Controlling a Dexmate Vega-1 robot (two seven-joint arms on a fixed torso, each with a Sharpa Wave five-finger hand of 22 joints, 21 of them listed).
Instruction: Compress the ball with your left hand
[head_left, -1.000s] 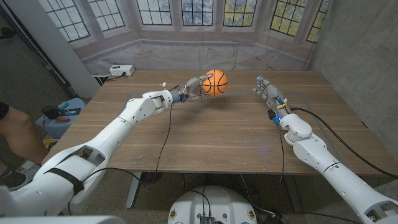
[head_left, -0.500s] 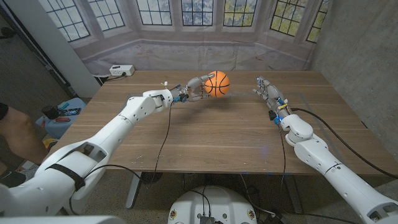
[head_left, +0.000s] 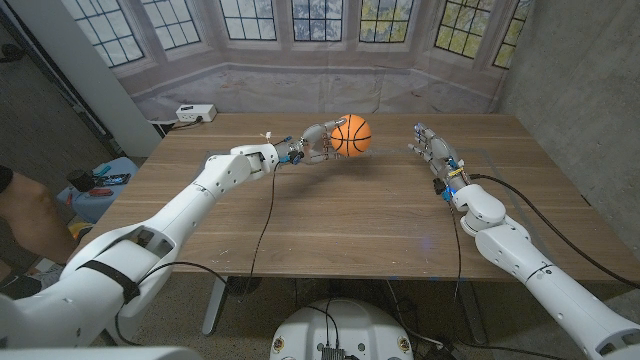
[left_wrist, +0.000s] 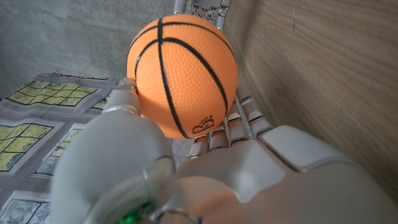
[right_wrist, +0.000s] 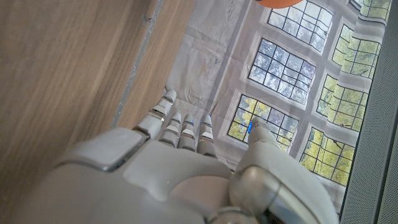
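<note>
Orange ball gripped in left hand, raised well above the wooden table near its far middle, fingers wrapped around it. Right hand spread and holding nothing, well apart at far right.

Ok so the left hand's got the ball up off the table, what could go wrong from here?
1. The ball is round and sits between the thumb and fingers of the left hand; a harder squeeze could pop it out.
2. It is held above the table, so a dropped ball might bounce or roll off.
</note>
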